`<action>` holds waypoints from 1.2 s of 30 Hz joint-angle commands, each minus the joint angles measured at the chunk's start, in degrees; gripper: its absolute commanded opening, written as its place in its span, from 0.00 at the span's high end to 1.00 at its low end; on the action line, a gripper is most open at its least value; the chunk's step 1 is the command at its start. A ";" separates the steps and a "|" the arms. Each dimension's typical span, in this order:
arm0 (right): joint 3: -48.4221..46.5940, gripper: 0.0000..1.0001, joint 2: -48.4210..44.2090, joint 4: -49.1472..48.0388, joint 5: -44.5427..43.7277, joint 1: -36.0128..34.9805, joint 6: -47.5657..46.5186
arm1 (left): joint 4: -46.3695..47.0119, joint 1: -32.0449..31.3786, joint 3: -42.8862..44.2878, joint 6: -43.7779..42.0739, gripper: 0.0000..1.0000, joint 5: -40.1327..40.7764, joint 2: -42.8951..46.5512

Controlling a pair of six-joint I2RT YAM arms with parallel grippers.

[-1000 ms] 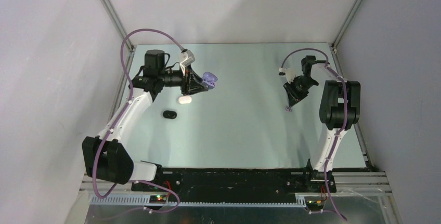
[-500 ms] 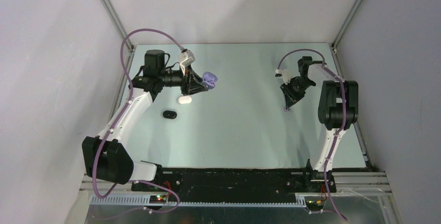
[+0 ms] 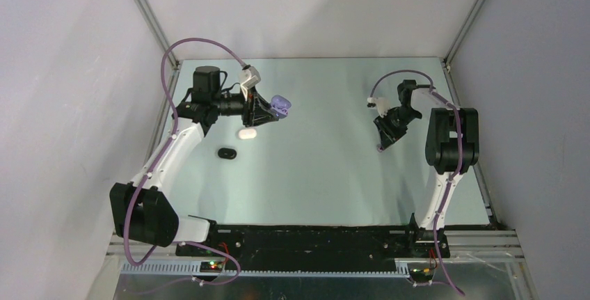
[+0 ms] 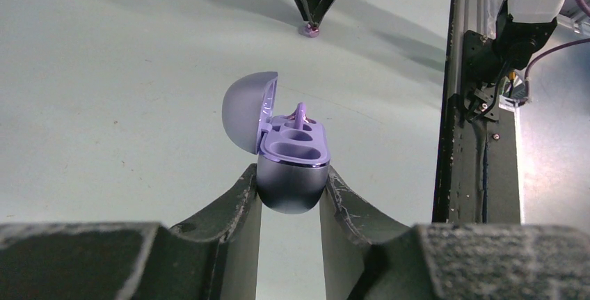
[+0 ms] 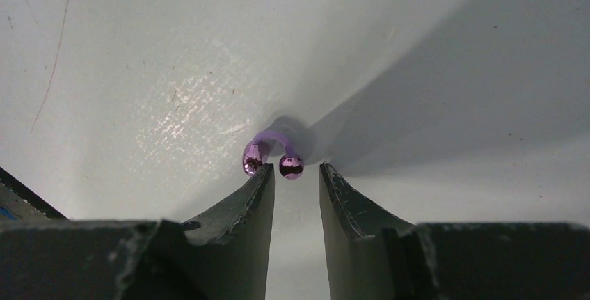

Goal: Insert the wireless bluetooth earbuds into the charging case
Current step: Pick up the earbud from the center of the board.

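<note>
near the right edge of the table (image 3: 327, 175), a lavender earbud (image 5: 256, 155) lies at the tips of the right gripper (image 5: 297, 171), whose jaws stand narrowly apart, holding nothing. toward the far left corner, the left gripper (image 4: 291, 183) clamps the lavender charging case (image 4: 296, 145), lid open.

Lavender earbud (image 5: 270, 148) on pale table (image 5: 139, 70), at tips of parted jaws

Earbud (image 5: 268, 150) before right tool (image 5: 296, 169), perhaps touching.
</note>
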State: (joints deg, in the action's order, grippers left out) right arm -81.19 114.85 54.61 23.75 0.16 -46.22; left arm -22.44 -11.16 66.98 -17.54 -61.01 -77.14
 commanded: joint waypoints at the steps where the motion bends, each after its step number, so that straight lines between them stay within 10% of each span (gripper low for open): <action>1: 0.60 0.65 -2.50 0.91 2.87 0.02 -1.36 | 1.98 0.24 0.40 0.12 0.97 -0.13 1.23; 36: -2.05 0.69 -1.43 -0.40 -4.07 -7.89 -31.62 | -5.30 0.26 2.87 -5.72 0.96 1.71 1.11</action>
State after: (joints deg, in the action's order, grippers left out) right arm -84.58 114.39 55.05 21.02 -7.77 -73.67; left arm -27.70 -11.16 67.11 -21.67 -59.07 -77.14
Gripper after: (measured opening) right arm 0.314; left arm 0.347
